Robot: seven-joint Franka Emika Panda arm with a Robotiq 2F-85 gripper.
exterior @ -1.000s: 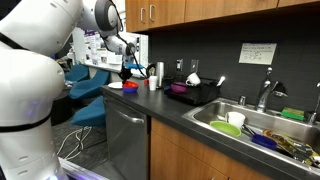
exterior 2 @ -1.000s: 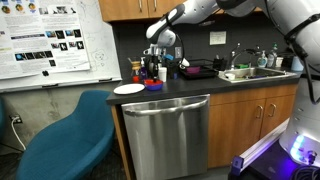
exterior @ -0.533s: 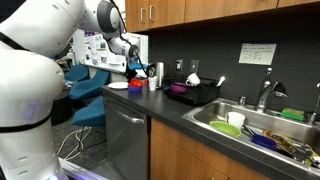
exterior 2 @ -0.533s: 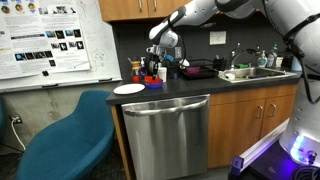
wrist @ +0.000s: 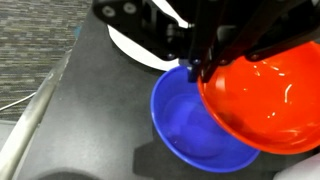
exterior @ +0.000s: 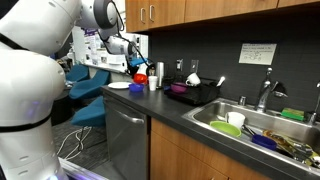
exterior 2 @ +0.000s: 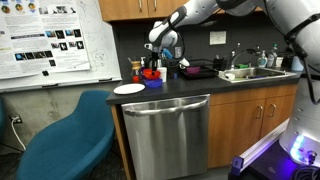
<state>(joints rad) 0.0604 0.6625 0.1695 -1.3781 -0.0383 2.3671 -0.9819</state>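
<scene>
Clamped on the red bowl [wrist: 265,100], the claw [wrist: 195,72] has seemingly raised it above the blue bowl [wrist: 190,128].

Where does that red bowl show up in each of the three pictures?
In an exterior view: red bowl left of middle, just right of the white plate.
In an exterior view: bowl near the middle, up-right of the plate.
Wrist view: bowl fills the right side.
Shared landmark: the white plate.
</scene>
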